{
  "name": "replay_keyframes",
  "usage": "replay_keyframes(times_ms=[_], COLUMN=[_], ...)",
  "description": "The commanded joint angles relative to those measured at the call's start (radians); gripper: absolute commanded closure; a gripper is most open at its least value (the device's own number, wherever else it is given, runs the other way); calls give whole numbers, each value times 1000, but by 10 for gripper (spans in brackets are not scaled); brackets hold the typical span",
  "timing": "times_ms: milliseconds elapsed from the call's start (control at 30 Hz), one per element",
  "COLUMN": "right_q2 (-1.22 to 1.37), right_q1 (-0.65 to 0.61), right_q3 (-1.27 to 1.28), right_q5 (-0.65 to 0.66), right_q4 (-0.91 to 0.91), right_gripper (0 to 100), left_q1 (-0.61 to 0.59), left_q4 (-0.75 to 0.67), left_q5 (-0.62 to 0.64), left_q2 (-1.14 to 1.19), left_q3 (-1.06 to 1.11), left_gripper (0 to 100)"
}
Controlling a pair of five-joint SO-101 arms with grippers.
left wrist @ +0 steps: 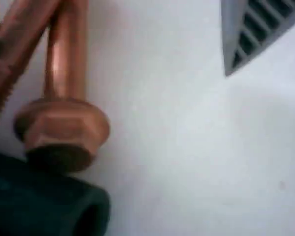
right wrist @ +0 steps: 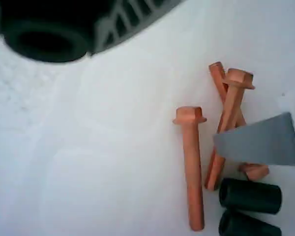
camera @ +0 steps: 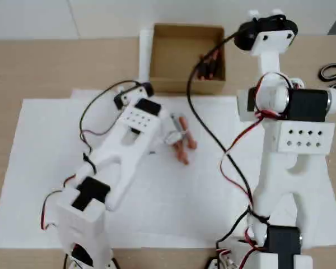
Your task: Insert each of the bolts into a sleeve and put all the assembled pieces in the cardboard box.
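high view: bolts [camera: 183, 147] loose mid white sheet [camera: 56, 145], left gripper [camera: 171, 136] over them; cardboard box [camera: 182, 85] at sheet's far edge, right gripper [camera: 267, 31] raised beside it; scissors [camera: 334, 73] at worktop's [camera: 22, 67] right edge. left wrist view: bolt head beside a sleeve [left wrist: 44, 206]. right wrist view: bolts partly covered. either grip: cannot tell.

Bench-top robotics station of a lab or maker's workshop: a pale wooden surface [camera: 45, 73] set against a plain white wall [camera: 101, 17]; a white sheet [camera: 39, 168] laid over it as a work mat; left arm [camera: 117, 162] and right arm [camera: 285, 140], white plastic with bare wiring [camera: 235, 168], rising over the sheet's near edge; a cardboard box [camera: 185, 86] just beyond its far edge; scissors [camera: 335, 74] on the wood past its far right corner.
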Motion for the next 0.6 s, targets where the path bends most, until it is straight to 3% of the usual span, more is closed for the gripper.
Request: replay_keyframes(times_ms=[0, 367, 567], right_q2=[-36, -36, -36], right_q1=[4, 4, 4], right_q3=[-3, 32, 32], right_q5=[3, 2, 2], right_q4=[5, 2, 1], right_gripper=[995, 995, 995], left_q1=[3, 0, -64], left_q4=[8, 31, 34], left_q5=[6, 6, 49], left_q2=[-14, -18, -15], left_q3=[-38, -42, -42], left_gripper=[688, 688, 688])
